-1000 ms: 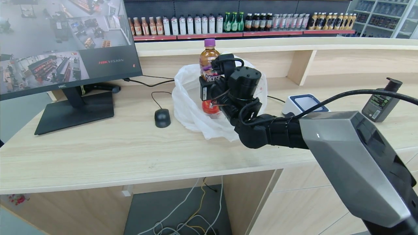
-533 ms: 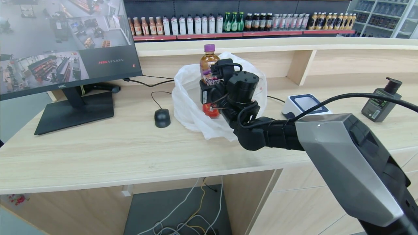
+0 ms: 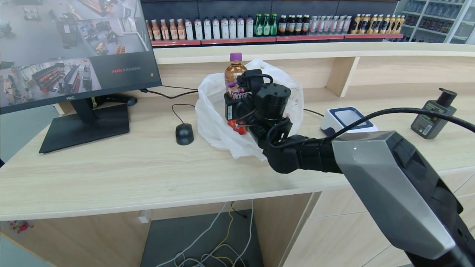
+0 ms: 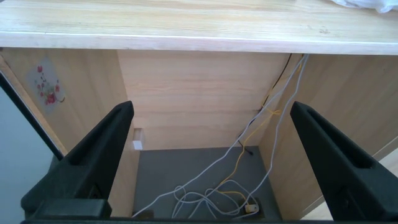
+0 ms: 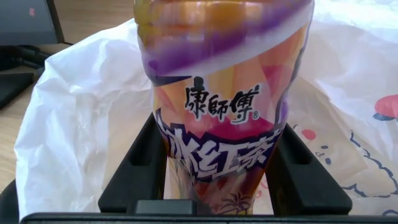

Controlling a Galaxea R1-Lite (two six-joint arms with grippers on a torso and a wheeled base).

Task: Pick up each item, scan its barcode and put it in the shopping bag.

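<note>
Right gripper (image 3: 238, 99) clamped on tea bottle (image 3: 233, 72), upright over white shopping bag (image 3: 212, 115) on table (image 3: 130, 167). Left gripper (image 4: 211, 124) spread apart, below table edge.

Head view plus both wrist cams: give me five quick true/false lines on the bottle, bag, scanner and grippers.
1. The right gripper is shut on the bottle. True.
2. The bottle lies flat on the counter. False: it is held upright at the white shopping bag.
3. The left gripper holds an item. False: it is open and empty, below the counter's edge.
4. The scanner sits between the bag and the monitor. False: it is on the bag's right; the mouse is on the monitor side.
5. The bottle's cap is purple. True.
</note>
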